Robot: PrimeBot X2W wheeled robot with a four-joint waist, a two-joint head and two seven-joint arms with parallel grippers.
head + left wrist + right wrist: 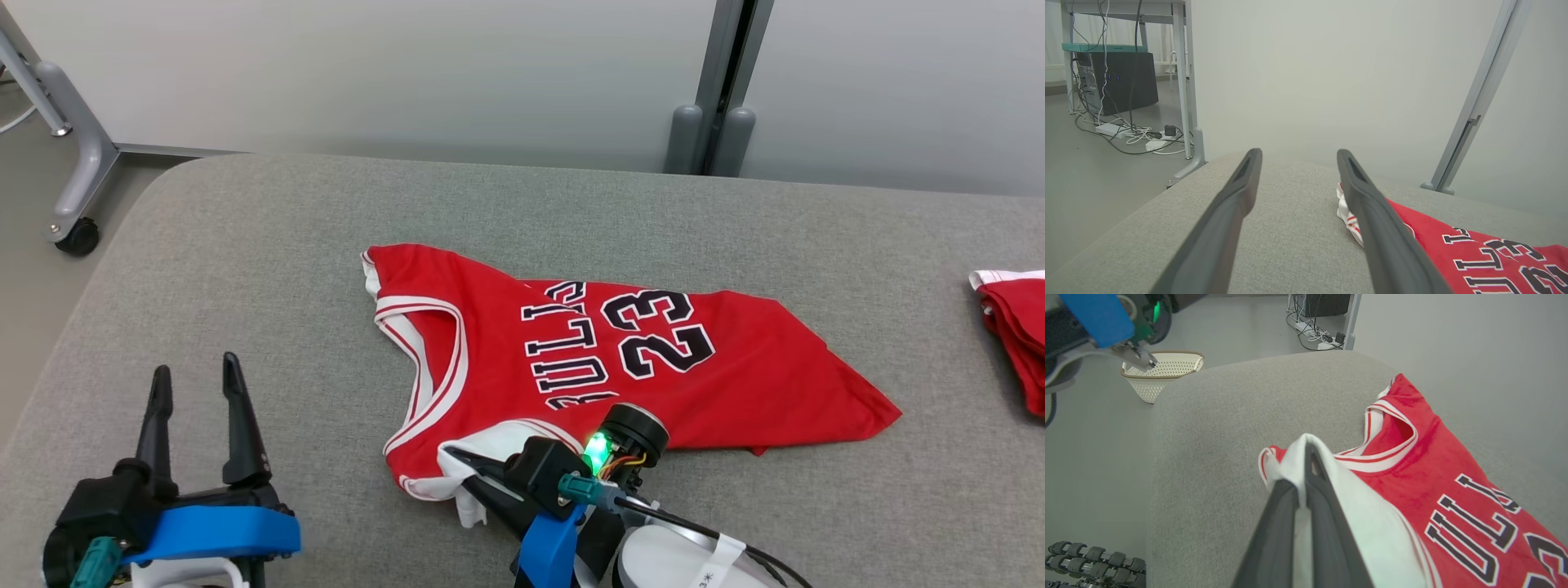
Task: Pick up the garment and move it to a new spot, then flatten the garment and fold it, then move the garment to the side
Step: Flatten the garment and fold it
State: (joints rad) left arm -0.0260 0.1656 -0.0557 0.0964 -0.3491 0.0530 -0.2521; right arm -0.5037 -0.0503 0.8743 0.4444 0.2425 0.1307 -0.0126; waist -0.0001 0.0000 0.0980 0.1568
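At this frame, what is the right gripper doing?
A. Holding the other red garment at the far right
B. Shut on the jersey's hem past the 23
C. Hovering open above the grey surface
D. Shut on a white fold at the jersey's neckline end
D: in the right wrist view the right gripper has its fingers closed, with white fabric of the red jersey pinched between them beside the neckline trim.

jersey (653, 367) | red, white trim, "BULLS 23" | spread, wrinkled | grey cushion
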